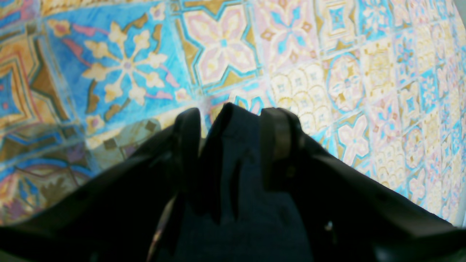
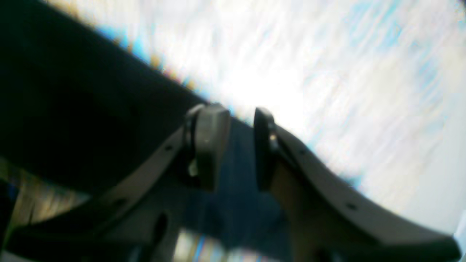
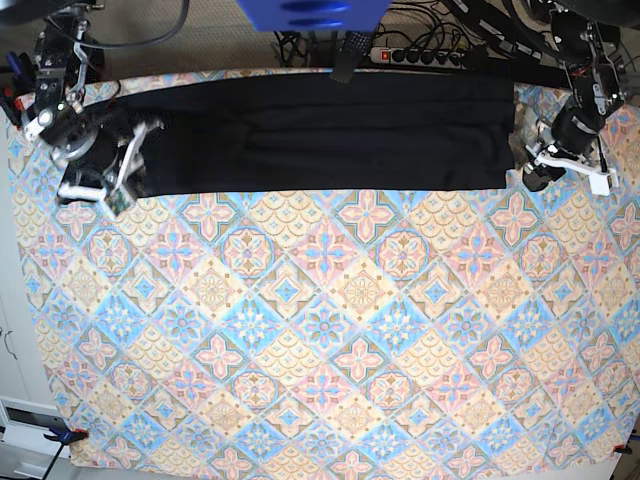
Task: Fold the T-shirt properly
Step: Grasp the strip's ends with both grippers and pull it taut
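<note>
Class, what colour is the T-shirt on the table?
Plain black, no print: the T-shirt shows best in the base view.

I am seeing no readable text, label, brand, number or sign in any view; I am finding only ornamental tile patterning on the tablecloth [image 3: 320, 330], and the wrist views are showing none either.
</note>
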Robot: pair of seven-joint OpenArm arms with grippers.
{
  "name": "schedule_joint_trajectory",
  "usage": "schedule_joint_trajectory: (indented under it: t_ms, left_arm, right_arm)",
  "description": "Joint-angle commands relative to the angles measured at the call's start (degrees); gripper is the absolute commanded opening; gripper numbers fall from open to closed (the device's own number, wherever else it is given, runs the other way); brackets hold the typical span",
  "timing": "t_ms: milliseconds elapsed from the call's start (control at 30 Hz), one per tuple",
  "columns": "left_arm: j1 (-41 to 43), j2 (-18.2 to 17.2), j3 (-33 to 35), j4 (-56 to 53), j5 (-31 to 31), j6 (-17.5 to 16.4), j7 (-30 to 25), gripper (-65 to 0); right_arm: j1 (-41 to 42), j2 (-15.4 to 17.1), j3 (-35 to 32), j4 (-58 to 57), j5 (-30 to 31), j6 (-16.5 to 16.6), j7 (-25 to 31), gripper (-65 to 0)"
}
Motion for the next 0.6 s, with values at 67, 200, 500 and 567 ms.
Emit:
schedule_joint_trajectory:
  t_ms: [67, 200, 500, 567]
  left_arm:
    - [0.50, -1.94, -0.57, 0.83, -0.50, -0.42, -0.77, -38.0]
    - [0.50, -4.40, -0.04, 0.83, 0.03, -0.42, -0.77, -38.0]
    - [-3.89, -10.29, 9.72, -2.51, 10.23, -0.42, 9.51, -37.9]
    - [-5.48, -10.82, 13.23, -4.71, 10.76, -0.42, 10.65, -37.9]
  right_arm:
    - [-0.63, 0.89, -3.02, 0.97, 1.02, -0.25, 1.96, -48.9]
    - [-0.81, 0.89, -7.77, 0.62, 1.02, -0.25, 2.05, -48.9]
    - [-0.72, 0.89, -11.11, -2.98, 0.94, -0.25, 2.32, -48.9]
    - [-0.72, 0.89, -11.11, -3.33, 0.94, -0.25, 2.49, -48.9]
